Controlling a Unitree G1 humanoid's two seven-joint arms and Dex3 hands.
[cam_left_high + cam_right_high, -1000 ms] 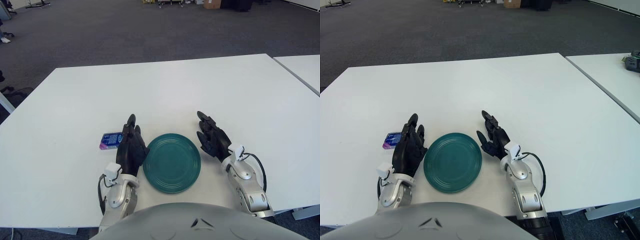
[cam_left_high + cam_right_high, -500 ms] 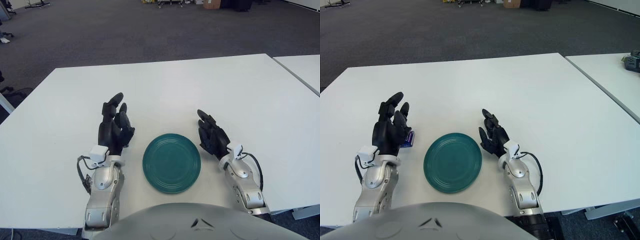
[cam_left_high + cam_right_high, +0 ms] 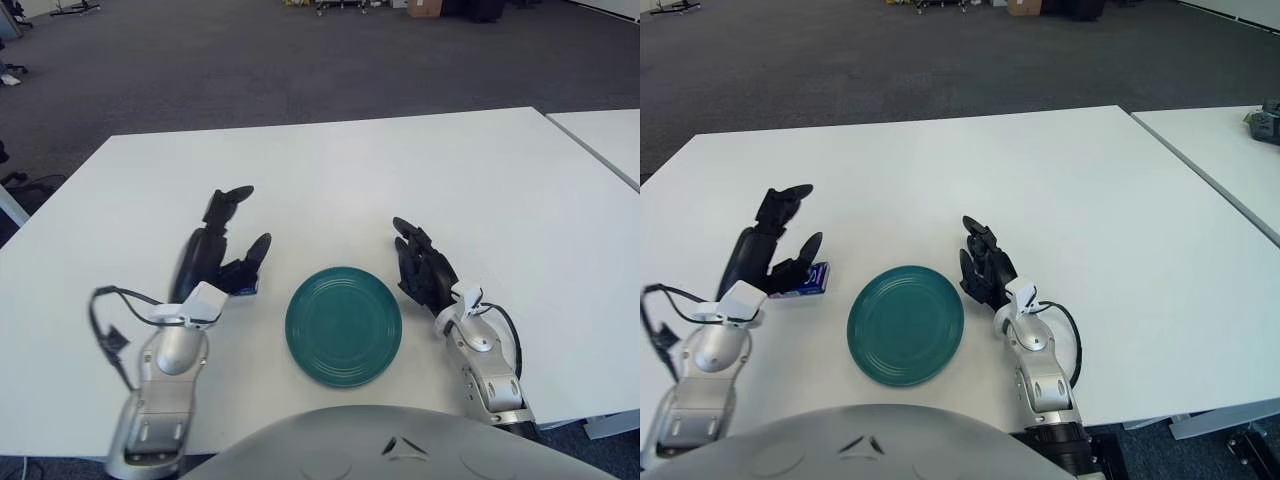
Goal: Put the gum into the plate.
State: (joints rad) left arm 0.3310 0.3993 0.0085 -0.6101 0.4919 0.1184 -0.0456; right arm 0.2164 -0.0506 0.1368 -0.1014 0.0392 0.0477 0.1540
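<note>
Gum on the tabletop, under my left hand's spread fingers

The gum (image 3: 808, 280) lies flat toward the tabletop's (image 3: 1060, 190) near-left corner, just left of the plate (image 3: 905, 323), long axis across me. My left hand (image 3: 218, 250) hovers over it, wide and empty; my right hand (image 3: 424, 272) rests relaxed right of the plate. The right eye shows the pack; the left eye only a sliver.

Small blue-and-purple gum pack (image 3: 810, 279) lies flat on the white surface (image 3: 1060, 190); round teal plate (image 3: 905, 323) sits empty just right of it.
</note>
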